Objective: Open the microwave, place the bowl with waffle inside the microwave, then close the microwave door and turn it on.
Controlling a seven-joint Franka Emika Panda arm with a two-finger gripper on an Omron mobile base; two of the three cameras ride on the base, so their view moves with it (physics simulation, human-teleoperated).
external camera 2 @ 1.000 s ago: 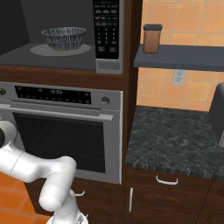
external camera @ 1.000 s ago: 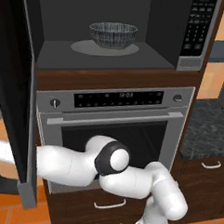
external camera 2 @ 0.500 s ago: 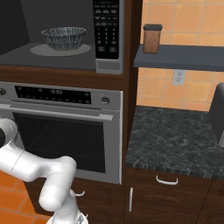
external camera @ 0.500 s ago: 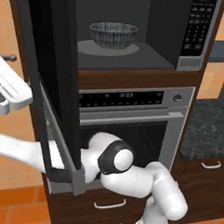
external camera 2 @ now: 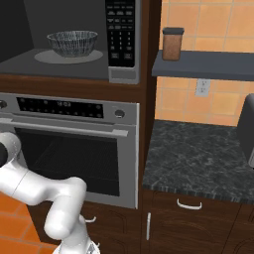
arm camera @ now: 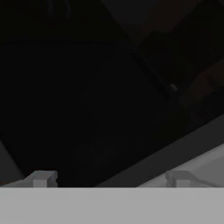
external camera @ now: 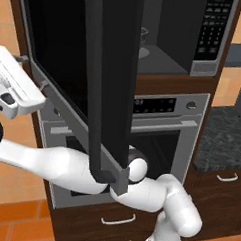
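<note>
The microwave (external camera 2: 121, 34) stands open above the oven, its keypad (external camera: 212, 32) at the right. The ribbed dark grey bowl (external camera 2: 72, 42) sits on the turntable inside; a sliver of the bowl (external camera: 144, 36) shows past the door. The waffle is hidden behind the bowl's wall. The microwave door (external camera: 60, 64) stands about halfway swung, its thick edge (external camera: 111, 92) toward the camera. My gripper (external camera: 32, 71) is at the left against the door's outer glass, open and empty. In the hand view the gripper (arm camera: 111, 179) faces dark glass, tips far apart.
A steel oven (external camera 2: 74, 149) sits below the microwave. To the right lie a dark granite counter (external camera 2: 198, 158), a shelf (external camera 2: 208, 64) with a brown jar (external camera 2: 172, 43), and a dark appliance (external camera 2: 246, 129) at the edge. My arm crosses low before the oven (external camera: 167, 125).
The microwave door has swung from wide open at the left to about halfway toward the opening. My hand has come up on the left behind its outer face.
</note>
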